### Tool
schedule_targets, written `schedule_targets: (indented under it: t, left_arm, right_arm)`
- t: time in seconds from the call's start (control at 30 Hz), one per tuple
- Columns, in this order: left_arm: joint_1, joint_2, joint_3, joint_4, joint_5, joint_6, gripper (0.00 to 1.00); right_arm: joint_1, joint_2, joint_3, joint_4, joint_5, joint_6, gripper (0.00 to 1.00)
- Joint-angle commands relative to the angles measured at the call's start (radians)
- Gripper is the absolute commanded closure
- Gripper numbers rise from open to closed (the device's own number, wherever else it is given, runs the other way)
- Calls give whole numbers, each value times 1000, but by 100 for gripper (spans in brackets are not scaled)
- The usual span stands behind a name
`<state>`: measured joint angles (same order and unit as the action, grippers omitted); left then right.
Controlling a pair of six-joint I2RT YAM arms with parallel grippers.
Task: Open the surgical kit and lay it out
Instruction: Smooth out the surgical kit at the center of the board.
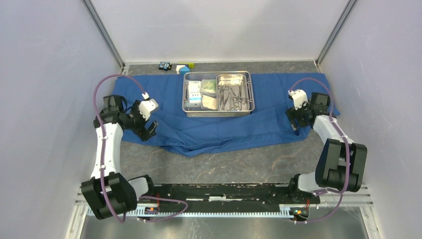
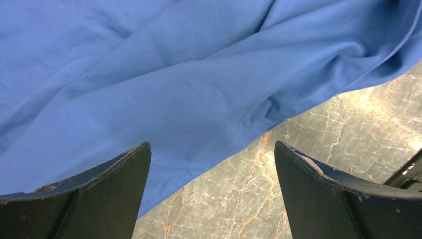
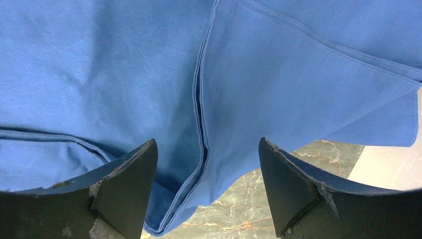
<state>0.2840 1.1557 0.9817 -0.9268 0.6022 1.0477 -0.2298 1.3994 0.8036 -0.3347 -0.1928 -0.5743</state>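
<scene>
Left gripper [image 2: 211,144] and right gripper [image 3: 206,140] are hovering, spread wide, over the blue wrap [image 1: 224,132]. Only overhead is the tray [image 1: 218,113] showing, toward the bench's far edge.

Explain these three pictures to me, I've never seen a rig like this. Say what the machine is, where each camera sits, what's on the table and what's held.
These are two robot arms bolted at the table's near edge. The wide picture comes from a fixed camera above and behind them; the other two come from a camera on each wrist, looking past its dark fingers. On the table lies a spread blue cloth, and on it a wire-mesh tray holding a smaller steel pan with scissors-like instruments, beside clear packets. A block toy sits behind the cloth. The left gripper and right gripper both stand open over the cloth's edges, holding nothing.
</scene>
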Motion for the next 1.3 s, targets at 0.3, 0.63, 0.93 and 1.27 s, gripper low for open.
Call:
schedule_targets:
  t: [0.3, 0.63, 0.93, 1.27]
  left_arm:
    - [-92, -100, -121, -153, 132, 319, 0]
    - [-393, -173, -163, -144, 128, 268, 0]
    - [-583, -296, -367, 86, -62, 182, 0]
    - [-621, -365, -461, 173, -328, 202, 5]
  right_arm:
    - [13, 115, 78, 33, 80, 39, 76]
    - [-3, -88, 82, -7, 176, 107, 100]
    - [-73, -229, 93, -73, 159, 205, 100]
    - [-129, -299, 91, -125, 135, 205, 100]
